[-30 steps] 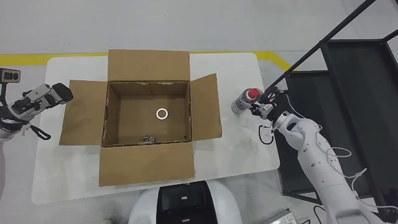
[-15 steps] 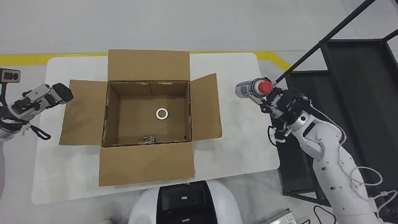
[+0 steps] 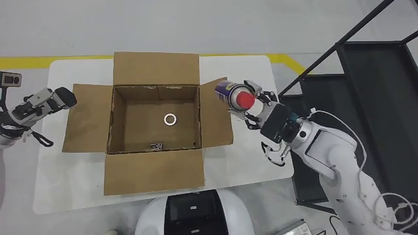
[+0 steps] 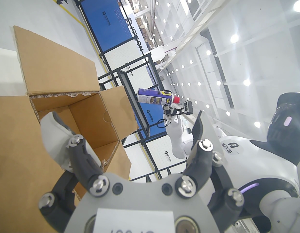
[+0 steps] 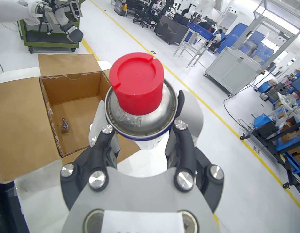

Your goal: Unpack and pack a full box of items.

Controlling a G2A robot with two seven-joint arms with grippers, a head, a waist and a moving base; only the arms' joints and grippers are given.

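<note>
An open cardboard box [image 3: 157, 72] stands in the middle of the white table [image 3: 251, 166]. On its floor lie a small white ring [image 3: 171, 119] and a small metal clip [image 3: 155, 146]. My right gripper [image 3: 251, 108] is shut on a blue spray can [image 3: 234, 95] with a red cap. It holds the can tilted in the air over the box's right flap. The right wrist view looks onto the can's cap [image 5: 136, 86] between that gripper's fingers [image 5: 186, 107]. My left gripper [image 3: 63, 98] is open off the box's left flap, holding nothing [image 4: 125, 120].
A black metal rack [image 3: 366, 78] stands just beyond the table's right edge, close to the right arm. The box's flaps [image 3: 153, 170] spread over much of the table. Bare table shows to the right of the box and at its front corners.
The right gripper has lifted the spray can off the table right of the box and carried it left over the right flap, tipping it towards the box. The left arm has not moved.
</note>
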